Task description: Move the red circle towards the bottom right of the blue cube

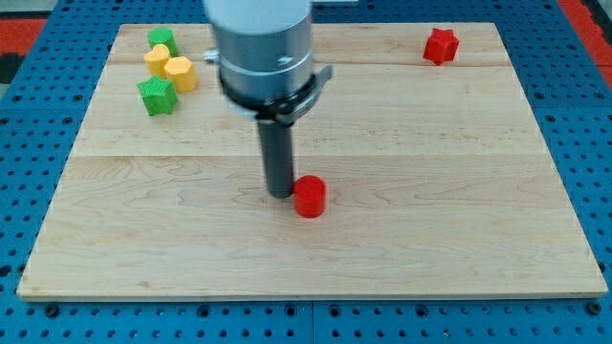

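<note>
The red circle (309, 197) is a short red cylinder lying a little below the middle of the wooden board (459, 191). My tip (279, 194) stands right against its left side, touching or nearly touching it. No blue cube shows anywhere in the view; the arm's grey body (263, 48) covers part of the board's top middle and may hide things there.
A red star-shaped block (441, 45) lies at the view's top right. At the top left sits a cluster: a green block (162, 40), two yellow blocks (159, 59) (181, 73), and a green star-shaped block (157, 96). Blue pegboard surrounds the board.
</note>
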